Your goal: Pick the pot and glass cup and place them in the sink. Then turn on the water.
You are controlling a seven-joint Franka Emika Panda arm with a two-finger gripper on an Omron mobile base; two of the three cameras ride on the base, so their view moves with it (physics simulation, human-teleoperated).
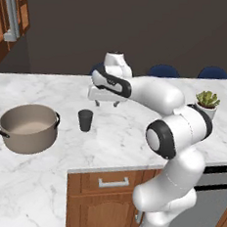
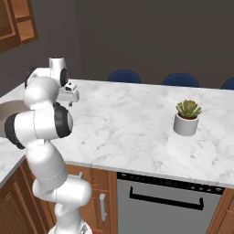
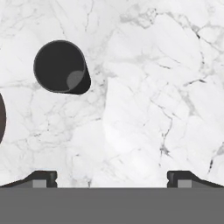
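Here the fingers (image 3: 112, 177) stand wide and empty above bare marble counter (image 1: 123, 131). The cup (image 1: 85, 120) stands upright just beside them, between them and the pot (image 1: 28, 128) further left.

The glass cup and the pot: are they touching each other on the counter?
Apart. The left base view shows bare marble counter between the glass cup and the pot, the cup standing clear of the pot's near handle.
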